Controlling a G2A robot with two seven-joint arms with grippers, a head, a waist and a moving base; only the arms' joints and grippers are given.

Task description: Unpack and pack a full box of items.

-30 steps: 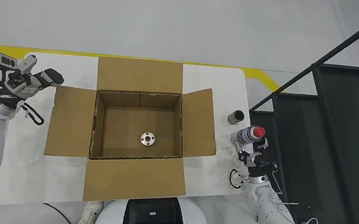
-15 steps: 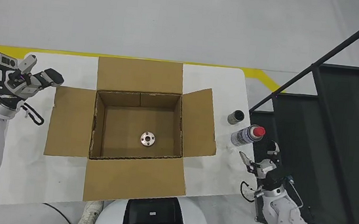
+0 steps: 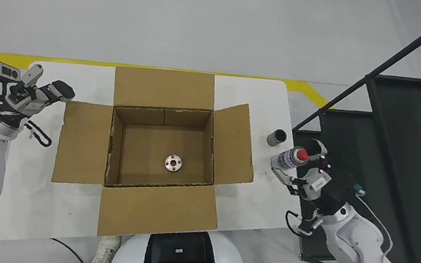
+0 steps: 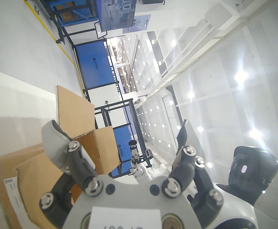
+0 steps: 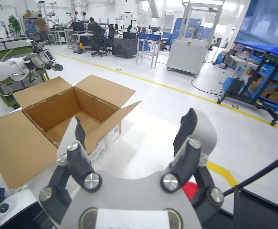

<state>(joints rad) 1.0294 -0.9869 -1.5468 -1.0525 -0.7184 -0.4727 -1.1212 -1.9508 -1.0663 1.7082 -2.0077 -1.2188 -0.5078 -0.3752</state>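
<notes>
- Right gripper: fingers spread wide with nothing between them. In the top view it sits at the right edge of the table, just beside the spray can. Whether they touch cannot be judged.
- Spray can: white body with a red cap. In the top view its long axis runs from lower left to upper right, cap toward the upper right. Whether it stands or lies is unclear. In the right wrist view the red cap shows low in the frame, behind the gripper's linkage.
- Small cylinder: dark-topped, just above the can in the frame.
- Box: centre of the table, opening upward, all four flaps folded outward, long axis left to right in the frame.
- Round metal part: lies flat on the box floor.
- Left gripper: fingers spread and holding nothing, by the box's left flap.
- Rack: dark, right of the table.
- Change: half a second ago the right gripper was drawn back toward the lower edge of the frame. It has since come back beside the can. The can, the box and the left gripper are unmoved.
</notes>
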